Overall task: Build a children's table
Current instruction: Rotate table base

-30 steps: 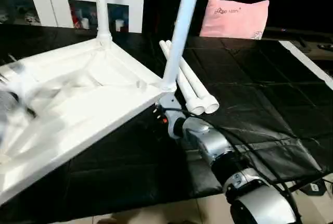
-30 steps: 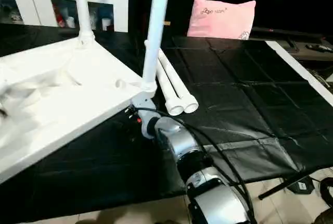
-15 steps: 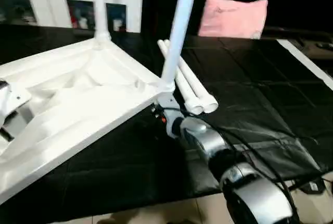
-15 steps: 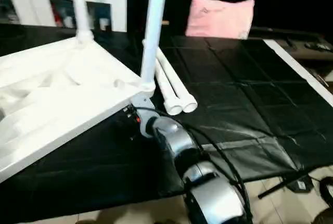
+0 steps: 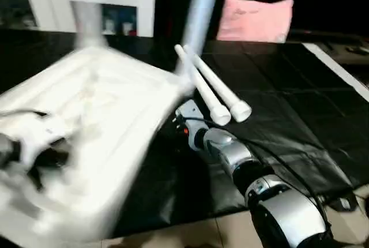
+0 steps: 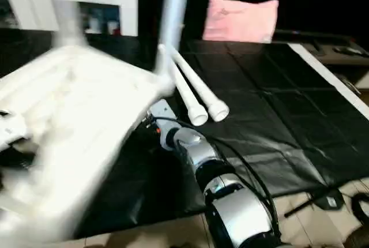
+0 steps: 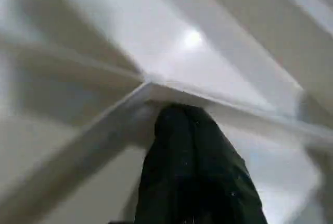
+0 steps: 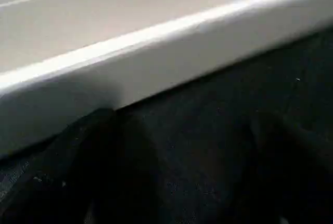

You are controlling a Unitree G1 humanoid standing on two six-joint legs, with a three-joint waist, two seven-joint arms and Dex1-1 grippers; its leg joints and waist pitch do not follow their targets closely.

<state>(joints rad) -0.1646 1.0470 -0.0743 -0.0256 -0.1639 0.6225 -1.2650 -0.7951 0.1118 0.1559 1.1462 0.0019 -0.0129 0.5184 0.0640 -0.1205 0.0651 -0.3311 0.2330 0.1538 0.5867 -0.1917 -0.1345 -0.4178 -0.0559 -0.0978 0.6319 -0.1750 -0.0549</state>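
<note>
The two eye views look forward and down from the robot's head, set slightly apart, so each thing sits a little further left in the right eye's frame. Both share the upturned tabletop [image 5: 98, 127] at frame left, two loose legs [image 5: 216, 89] at centre, the black mat [image 6: 277, 109] across the right, the pink cushion [image 5: 256, 20] at upper right, the white cabinet [image 6: 75, 6] at upper left and the right forearm [image 5: 242, 164] rising from the lower edge. The left wrist view sits very close against the tabletop's ribbed underside [image 7: 208, 57], looking along the left gripper [image 7: 190, 125]. The right wrist view looks from low and near at the tabletop's rim [image 8: 156, 52] above the mat.
</note>
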